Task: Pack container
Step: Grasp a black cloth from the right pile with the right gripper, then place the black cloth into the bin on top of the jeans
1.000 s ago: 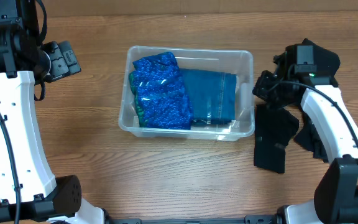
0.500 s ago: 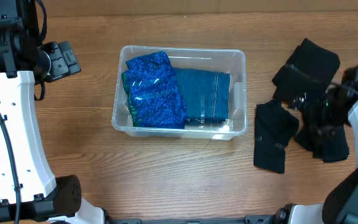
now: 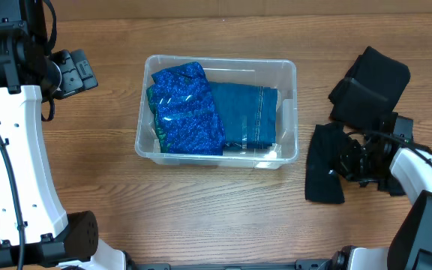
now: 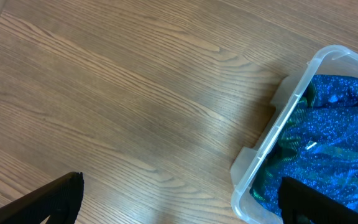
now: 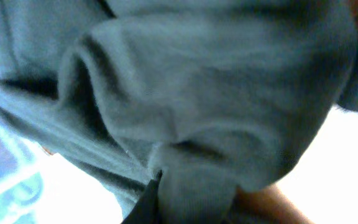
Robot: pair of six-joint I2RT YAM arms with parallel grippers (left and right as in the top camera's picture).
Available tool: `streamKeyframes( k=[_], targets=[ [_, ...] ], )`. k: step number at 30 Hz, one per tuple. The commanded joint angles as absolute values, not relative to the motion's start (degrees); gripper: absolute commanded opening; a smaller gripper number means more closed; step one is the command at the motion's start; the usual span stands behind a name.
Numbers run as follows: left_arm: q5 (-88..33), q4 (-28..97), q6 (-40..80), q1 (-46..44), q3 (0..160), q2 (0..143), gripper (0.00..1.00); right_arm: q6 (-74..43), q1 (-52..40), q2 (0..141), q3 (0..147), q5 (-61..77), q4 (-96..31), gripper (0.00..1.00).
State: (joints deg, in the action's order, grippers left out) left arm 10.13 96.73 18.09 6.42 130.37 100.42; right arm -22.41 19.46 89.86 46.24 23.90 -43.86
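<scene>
We see soft stuff against hard plastic. The container (image 3: pixel 292 112) is a clear, glossy, rectangular bin with rounded corners and a thick rim. It sits on the table (image 3: pixel 201 217) a little behind the middle, between the two arms and touching neither.

In its left half lies a bright blue cloth (image 3: pixel 190 109) with a glittering speckle, crumpled, and green shows at its left edge. A smoother teal cloth (image 3: pixel 250 116) is folded flat in the right half, with a stitched seam running along it. The blue cloth overlaps the teal one's left edge.

To the right of the bin, apart from it, we see matte black cloths: a folded bundle (image 3: pixel 373 79) further back and a flat oblong piece (image 3: pixel 321 180) nearer the front.

The table is brown wood with long, fine grain lines.

The left gripper (image 4: pixel 179 183) hangs over bare wood just left of the bin's corner, with its dark fingers (image 4: pixel 48 199) spread wide and nothing between them. The right gripper (image 3: pixel 355 161) is down on the black cloths. Its wrist view is filled with blurred, fuzzy folds of fabric, so we cannot tell how its fingers stand.
</scene>
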Motion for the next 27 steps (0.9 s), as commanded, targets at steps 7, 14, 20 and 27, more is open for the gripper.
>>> streamKeyframes(
  k=[7,14,20,27],
  targets=[
    [10.7,96.8,18.9,6.3,130.2,100.5,1.0,-24.8,-5.0,71.6,74.0,35.9,-47.1,0.04],
    [10.7,96.8,18.9,6.3,130.2,100.5,1.0,-36.4,-23.7,90.1,73.4,20.9,-34.5,0.04],
    [10.7,96.8,18.9,6.3,130.2,100.5,1.0,-33.6,-23.3,95.9,74.8,14.7,-36.9,0.68],
    [10.7,96.8,18.9,6.3,130.2,100.5,1.0,-30.0,-7.0,76.1,81.3,2.1,-52.7,1.0]
  ],
)
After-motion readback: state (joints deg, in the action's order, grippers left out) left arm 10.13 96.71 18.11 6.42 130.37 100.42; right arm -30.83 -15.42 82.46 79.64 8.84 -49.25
